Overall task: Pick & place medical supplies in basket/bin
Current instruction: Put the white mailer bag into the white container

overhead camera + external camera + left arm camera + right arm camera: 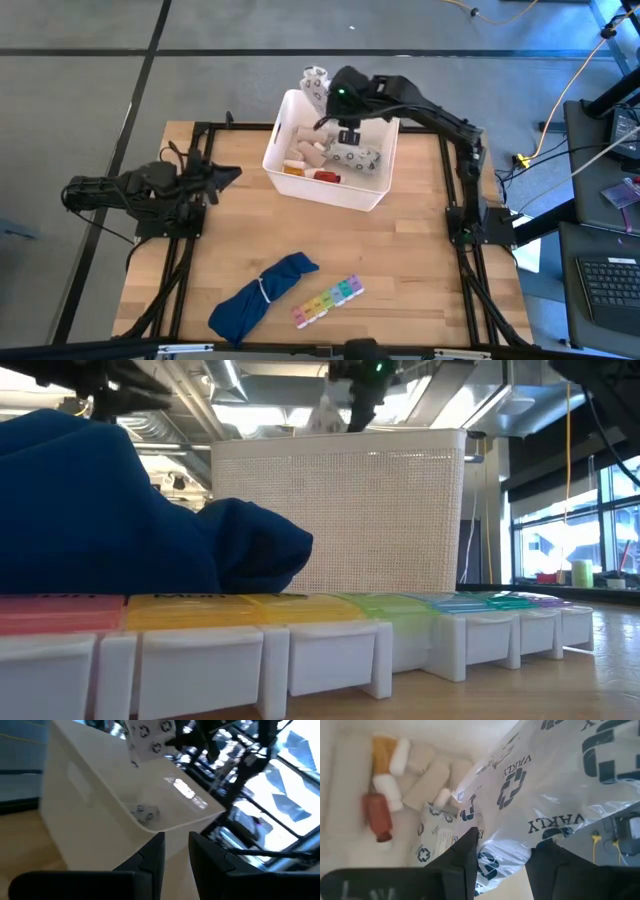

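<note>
A grey-patterned white packet [560, 785] is held pinched between the fingers of the right claw [347, 134], which hangs above the far part of the white bin [283, 112], so that the packet can, by all appearances, be let fall among the supplies already gathered there. In the high view the packet [316, 84] is seen jutting past the bin's far rim, a sign that it is carried by one edge and hangs loose; a release from here would be judged risky unless the claw is brought further over the opening. Inside the bin, an orange pill bottle [382, 747], a red tube [375, 815], white gauze rolls [425, 785] and another patterned packet [432, 840] are shown lying together on the floor of the tub, packed toward one end, leaving room for the new item. The left claw [222, 174] is held high at the left side of the table [420, 260], pointed toward the bin, its fingers [152, 857] set slightly apart and holding nothing, apparently kept clear of the working arm. Near the table's front edge, the rainbow pill organizer [327, 301] is left lying just beside the blue cloth bundle [262, 295]; it is judged to be the one supply not yet collected.
</note>
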